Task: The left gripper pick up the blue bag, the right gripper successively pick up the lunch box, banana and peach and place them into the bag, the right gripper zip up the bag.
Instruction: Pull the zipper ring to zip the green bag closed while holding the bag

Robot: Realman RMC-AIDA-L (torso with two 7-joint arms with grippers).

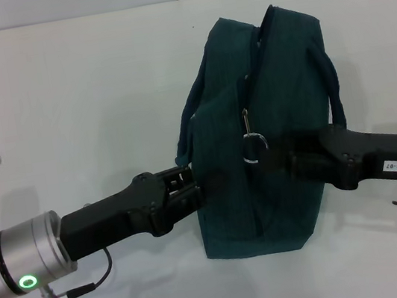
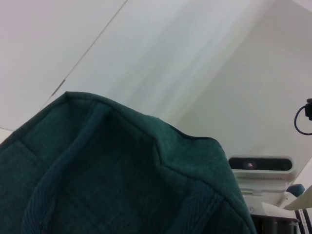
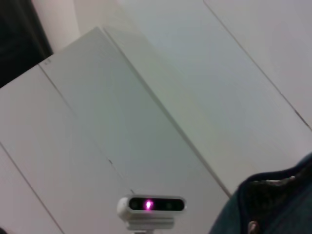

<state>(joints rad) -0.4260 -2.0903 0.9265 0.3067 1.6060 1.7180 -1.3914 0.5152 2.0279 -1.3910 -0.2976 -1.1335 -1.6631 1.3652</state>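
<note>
Here the blue bag (image 1: 256, 132) stands upright mid-table (image 1: 63, 102), nearer the front edge. The left gripper (image 1: 193, 187) is part open at its left side. The right gripper (image 1: 278, 153) meets the front by the zipper ring (image 1: 254, 148); its grip cannot be told.

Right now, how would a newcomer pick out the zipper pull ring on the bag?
On the white table stands one dark teal bag, between the left gripper and right gripper. Halfway up its front hangs a small silver ring, just below a small metal clip.
</note>
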